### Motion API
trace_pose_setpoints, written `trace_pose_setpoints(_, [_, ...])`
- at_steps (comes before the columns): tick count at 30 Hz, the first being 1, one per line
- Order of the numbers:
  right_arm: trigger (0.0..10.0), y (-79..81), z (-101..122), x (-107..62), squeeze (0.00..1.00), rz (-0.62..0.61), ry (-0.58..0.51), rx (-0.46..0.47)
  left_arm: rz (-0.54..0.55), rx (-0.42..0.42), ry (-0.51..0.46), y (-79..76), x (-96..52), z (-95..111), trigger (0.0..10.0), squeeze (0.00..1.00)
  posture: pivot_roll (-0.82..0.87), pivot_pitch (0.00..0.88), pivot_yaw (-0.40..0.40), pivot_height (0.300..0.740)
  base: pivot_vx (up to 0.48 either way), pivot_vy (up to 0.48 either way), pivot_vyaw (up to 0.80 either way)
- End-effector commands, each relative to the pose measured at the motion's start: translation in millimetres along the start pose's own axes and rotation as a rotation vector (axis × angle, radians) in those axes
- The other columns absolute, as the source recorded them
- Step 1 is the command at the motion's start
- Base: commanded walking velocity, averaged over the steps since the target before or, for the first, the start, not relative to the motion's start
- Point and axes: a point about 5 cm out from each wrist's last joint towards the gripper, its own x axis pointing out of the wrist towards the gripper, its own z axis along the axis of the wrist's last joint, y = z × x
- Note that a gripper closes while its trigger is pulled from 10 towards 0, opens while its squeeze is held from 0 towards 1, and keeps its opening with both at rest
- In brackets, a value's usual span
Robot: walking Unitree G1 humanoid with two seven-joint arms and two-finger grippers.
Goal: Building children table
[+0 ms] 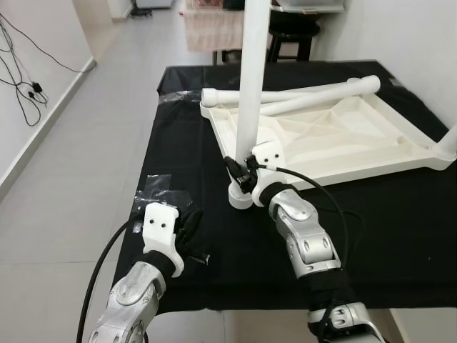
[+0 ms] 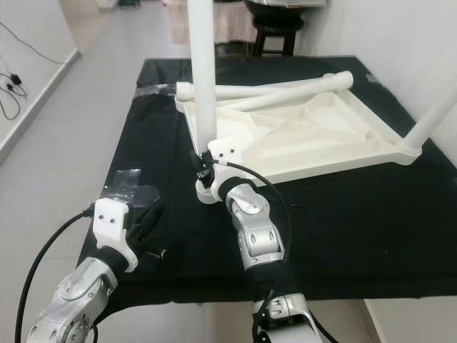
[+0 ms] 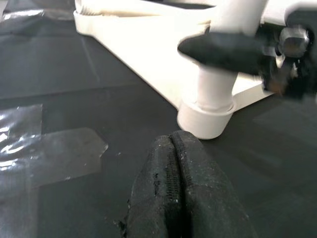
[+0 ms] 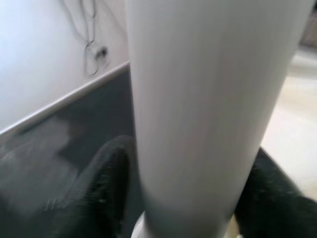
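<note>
The white children's table top [image 1: 357, 146] lies upside down on a black cloth. A white leg [image 1: 250, 93] stands upright at its near corner, its round foot [image 1: 241, 197] on the cloth. My right gripper [image 1: 243, 171] is open around this leg just above the foot; in the right wrist view the leg [image 4: 198, 109] sits between the black fingers [image 4: 99, 193]. Two more legs [image 1: 314, 94] lie across the top's far side. Another leg [image 1: 447, 141] stands up at the right corner. My left gripper [image 1: 193, 220] rests shut on the cloth, left of the foot [image 3: 205, 121], holding nothing.
Clear tape patches [image 1: 158, 187] stick to the cloth near my left gripper. A dark stool [image 1: 293, 36] stands beyond the table. Grey floor runs along the left, with cables [image 1: 25, 89] by the wall. The cloth's front edge [image 1: 235, 309] is close below my arms.
</note>
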Motion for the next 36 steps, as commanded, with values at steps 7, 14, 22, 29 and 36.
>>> trace_pose_setpoints(7, [10.0,-2.5,28,11.0,0.0,0.374,-0.088,-0.012,0.002,-0.01,0.012,-1.8,-0.4,-4,10.0,0.0,0.13,0.111,-0.03,0.74,0.0,0.0,0.0])
trace_pose_setpoints(14, [10.0,-11.8,30,27.1,0.0,0.537,-0.016,-0.067,0.002,-0.013,0.009,-3.3,-0.1,-4,10.0,0.0,0.13,0.112,-0.038,0.74,0.0,0.0,0.0])
trace_pose_setpoints(22, [0.0,-17.1,32,30.0,0.0,0.616,0.016,-0.065,0.002,-0.012,0.011,-4.2,-0.6,-5,10.0,0.0,0.13,0.112,-0.041,0.74,0.0,0.0,0.0])
trace_pose_setpoints(29, [0.0,-27.7,26,26.9,0.0,0.549,-0.008,-0.039,0.002,-0.014,0.012,-5.5,-1.6,-5,10.0,0.0,0.12,0.115,-0.042,0.74,0.0,0.0,0.0])
trace_pose_setpoints(36, [0.0,-34.4,-13,18.9,0.0,0.049,0.096,-0.025,0.001,-0.017,0.013,-5.9,-2.3,-6,10.0,0.0,0.11,0.113,-0.047,0.74,0.0,0.0,0.0])
